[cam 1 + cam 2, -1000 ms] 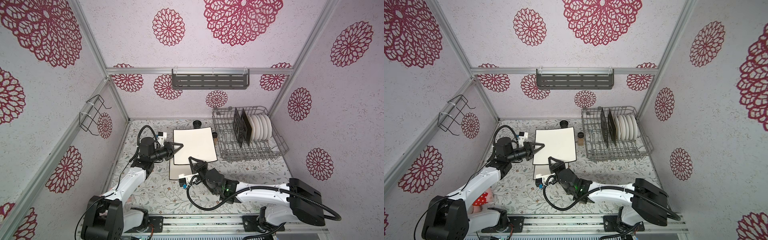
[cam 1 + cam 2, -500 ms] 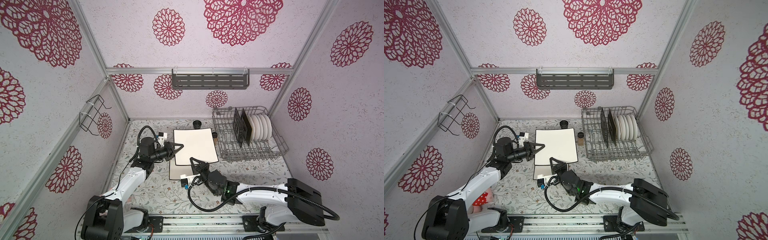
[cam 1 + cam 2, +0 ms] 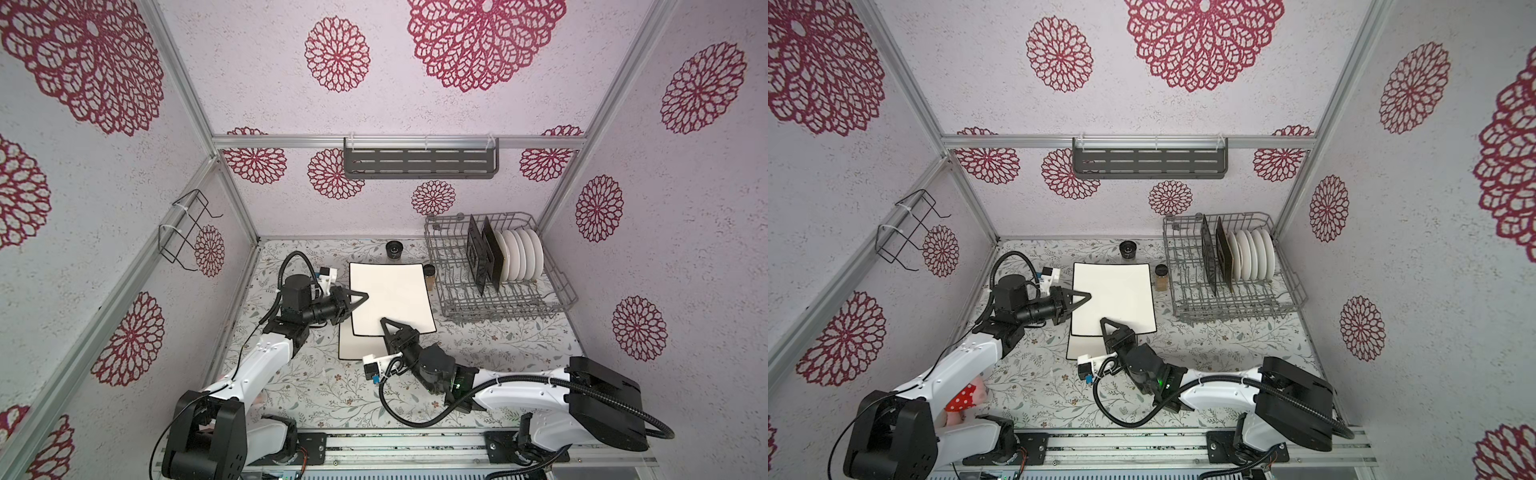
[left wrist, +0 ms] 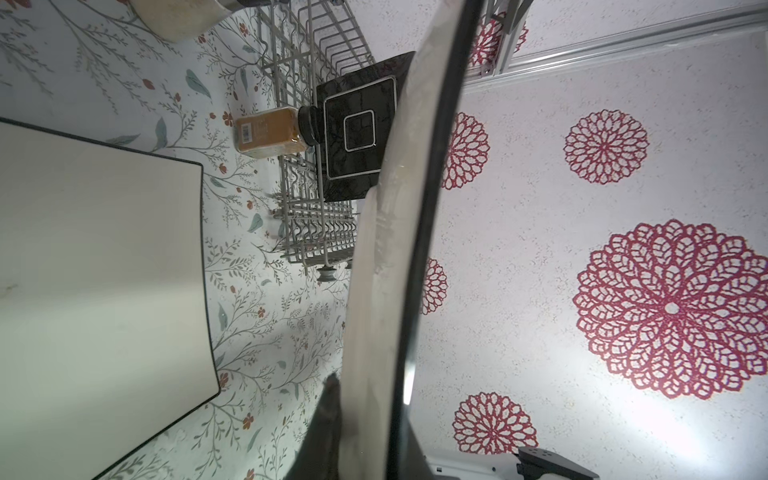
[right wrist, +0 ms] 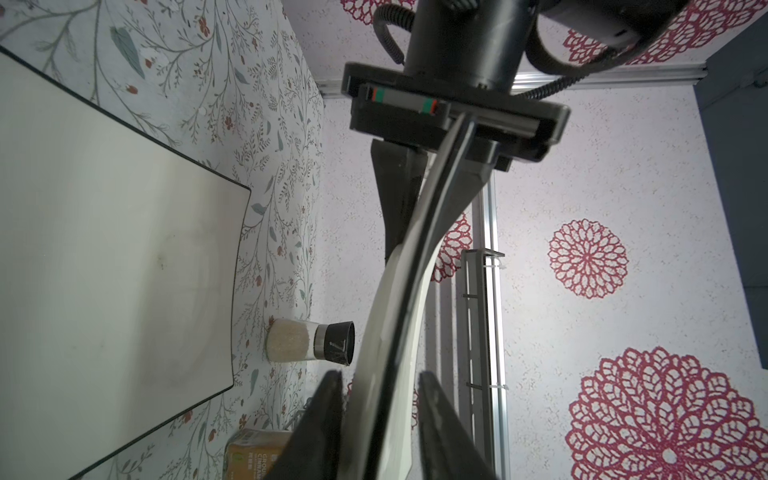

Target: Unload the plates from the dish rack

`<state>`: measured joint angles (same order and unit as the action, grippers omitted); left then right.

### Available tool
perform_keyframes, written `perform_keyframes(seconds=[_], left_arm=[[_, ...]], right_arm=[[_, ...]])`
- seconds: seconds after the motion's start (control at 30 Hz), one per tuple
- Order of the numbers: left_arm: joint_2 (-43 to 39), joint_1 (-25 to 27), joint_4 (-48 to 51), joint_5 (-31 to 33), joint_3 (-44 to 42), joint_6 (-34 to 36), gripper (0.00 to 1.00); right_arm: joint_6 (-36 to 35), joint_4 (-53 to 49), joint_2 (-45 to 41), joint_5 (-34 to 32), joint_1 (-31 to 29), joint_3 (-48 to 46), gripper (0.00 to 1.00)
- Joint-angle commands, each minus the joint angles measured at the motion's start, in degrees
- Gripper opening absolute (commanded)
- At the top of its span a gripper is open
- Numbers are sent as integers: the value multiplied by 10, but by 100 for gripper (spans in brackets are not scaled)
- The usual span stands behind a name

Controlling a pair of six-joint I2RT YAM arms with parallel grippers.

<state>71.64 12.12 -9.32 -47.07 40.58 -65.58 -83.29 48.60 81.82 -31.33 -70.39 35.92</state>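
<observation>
Closest to me, my right pincer [image 3: 384, 322] has its fingers spread, one on each side of the near edge of the big cream plate [image 3: 390, 299]. It is not squeezing it. So only my left pincer [image 3: 365, 296] is pinching that plate, by its left edge, up above the desk [image 3: 316, 374].

One small grip on a big plate may let it tip or slip. It would fall on the other cream plate [image 3: 357, 349], which lies flat under it, and both could chip. If I pull the right pincer back crooked, it may bump the edge.

That makes two cream plates out. Farther off stand two jars, a pale jar [image 3: 394, 249] and a brown jar [image 3: 430, 277]. The rack [image 3: 498, 311], far right, holds two black plates [image 3: 473, 259] and, I think, five white plates [image 3: 521, 259].
</observation>
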Motion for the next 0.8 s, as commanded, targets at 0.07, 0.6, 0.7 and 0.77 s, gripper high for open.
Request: perform_keyframes(seconds=[0.07, 0.6, 0.7, 0.77], left_arm=[[-2, 2, -17, -3, 30, 30, 0], [-2, -17, 54, 22, 66, 80, 0], [-2, -27, 84, 22, 77, 103, 0], [0, -32, 95, 19, 83, 112, 0]], right_arm=[[-12, 78, -21, -17, 8, 1, 48], [136, -250, -141, 36, -9, -3, 78], [167, -271, -167, 29, -20, -21, 88], [190, -274, -185, 22, -26, -36, 94]])
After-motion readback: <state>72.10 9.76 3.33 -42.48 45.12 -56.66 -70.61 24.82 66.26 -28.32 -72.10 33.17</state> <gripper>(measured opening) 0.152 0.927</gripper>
